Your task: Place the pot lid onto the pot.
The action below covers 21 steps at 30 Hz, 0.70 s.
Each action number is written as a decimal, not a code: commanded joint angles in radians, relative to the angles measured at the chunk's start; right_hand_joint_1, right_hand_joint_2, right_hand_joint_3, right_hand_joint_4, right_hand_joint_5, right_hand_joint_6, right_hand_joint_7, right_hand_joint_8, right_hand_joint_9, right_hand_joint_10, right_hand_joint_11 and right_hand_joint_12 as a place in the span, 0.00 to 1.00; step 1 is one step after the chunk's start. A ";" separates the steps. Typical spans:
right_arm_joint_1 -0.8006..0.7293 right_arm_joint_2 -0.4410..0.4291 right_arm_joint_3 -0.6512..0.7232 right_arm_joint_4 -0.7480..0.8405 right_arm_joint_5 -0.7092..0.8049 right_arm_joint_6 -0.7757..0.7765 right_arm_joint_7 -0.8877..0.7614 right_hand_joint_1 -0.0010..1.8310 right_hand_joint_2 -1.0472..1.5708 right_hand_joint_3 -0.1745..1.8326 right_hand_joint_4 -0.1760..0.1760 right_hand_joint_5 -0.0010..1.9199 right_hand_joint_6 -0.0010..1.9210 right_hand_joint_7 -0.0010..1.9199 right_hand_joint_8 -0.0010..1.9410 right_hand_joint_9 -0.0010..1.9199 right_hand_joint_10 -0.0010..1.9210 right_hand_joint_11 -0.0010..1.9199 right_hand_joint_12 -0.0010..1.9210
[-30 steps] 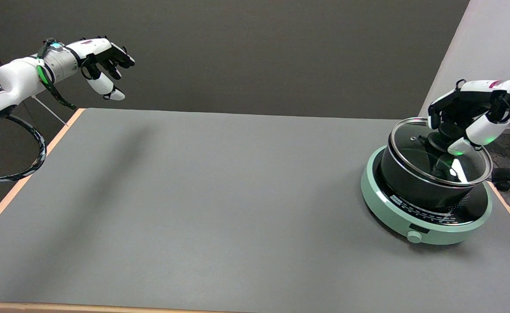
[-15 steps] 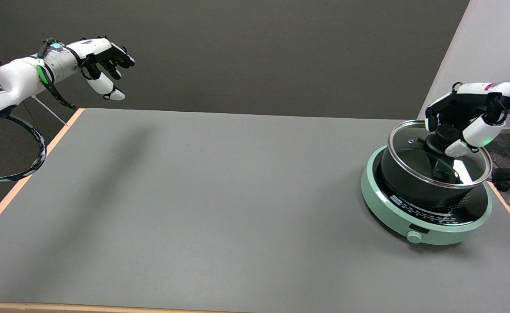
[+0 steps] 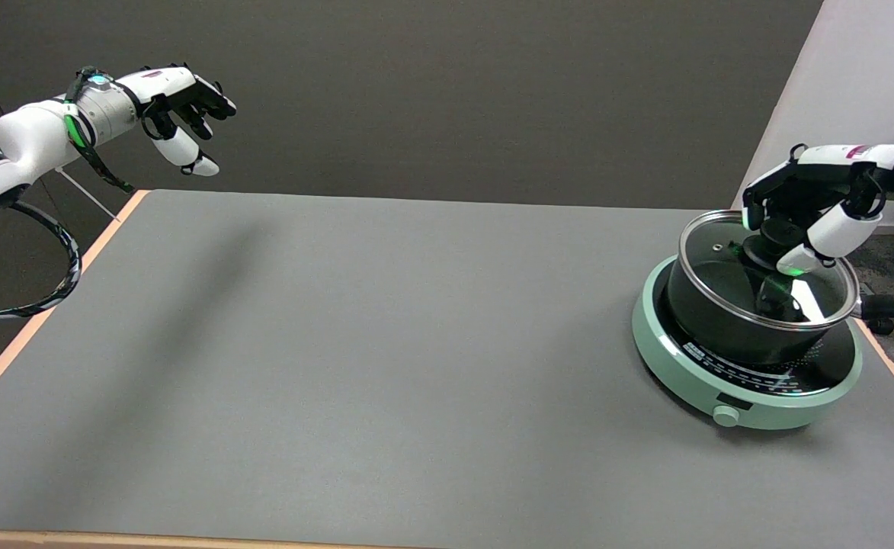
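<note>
A black pot (image 3: 721,324) stands on a round mint-green cooker (image 3: 690,374) at the table's right end. The glass pot lid (image 3: 721,259), with its metal rim and black knob (image 3: 765,242), lies on top of the pot and covers its mouth. My right hand (image 3: 801,210) reaches in from the right above the lid. Its fingers curl around the knob, with the thumb pressed at the knob's near side. The hand hides part of the knob.
The grey table (image 3: 386,343) stretches wide to the left of the cooker, with wooden edges at left and right. The idle left hand (image 3: 180,103) hangs in the air at the upper left. A black handle (image 3: 892,306) sticks out to the right of the pot.
The right hand has shifted slightly to the left with the lid's knob in it. The lid has slid a little left and now sits more squarely over the pot.
</note>
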 commanded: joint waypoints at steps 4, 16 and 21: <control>0.007 0.000 0.000 0.005 0.013 -0.020 0.013 0.81 0.76 0.37 1.00 0.36 0.63 0.41 0.75 0.35 0.87 0.31 0.88; 0.007 0.000 0.004 0.005 0.018 -0.030 0.013 0.81 0.76 0.37 1.00 0.36 0.63 0.41 0.75 0.35 0.87 0.31 0.88; 0.009 0.000 0.004 0.005 0.022 -0.020 0.005 0.82 0.73 0.44 1.00 0.32 0.68 0.42 0.75 0.37 0.88 0.28 0.95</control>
